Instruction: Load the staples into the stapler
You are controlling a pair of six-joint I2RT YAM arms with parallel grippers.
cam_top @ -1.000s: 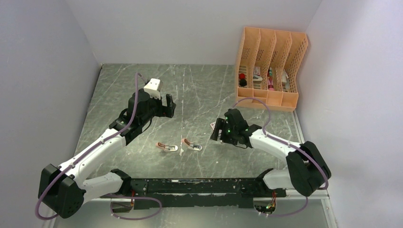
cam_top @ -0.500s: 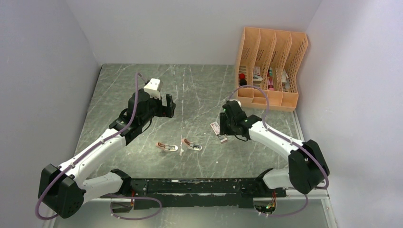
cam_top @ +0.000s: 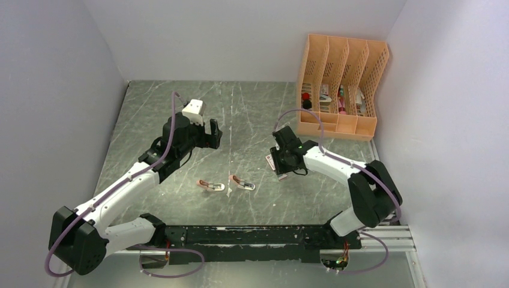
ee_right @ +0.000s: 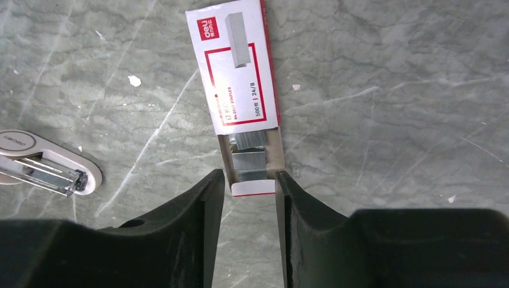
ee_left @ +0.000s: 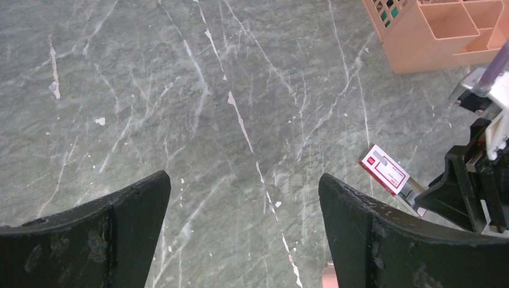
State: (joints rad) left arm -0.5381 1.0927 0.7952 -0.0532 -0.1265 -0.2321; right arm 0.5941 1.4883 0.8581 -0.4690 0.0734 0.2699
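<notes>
Staple-pickup step: my right gripper (ee_right: 249, 177) straddled the staples' (ee_right: 237, 72) tray end, clamp unconfirmed, while the left gripper (ee_left: 243, 186) gaped empty; next called for a firm pinch, then extracting a strip.

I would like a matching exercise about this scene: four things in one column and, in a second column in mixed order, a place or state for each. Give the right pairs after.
Things
1. left gripper
2. right gripper
3. staple box
4. orange organizer

Places and states
a. stands at the far right of the table
b. inner tray partly pulled out
c. fingers wide apart, holding nothing
d. fingers on either side of the tray's end

Pairs: 1-c; 2-d; 3-b; 4-a
</notes>
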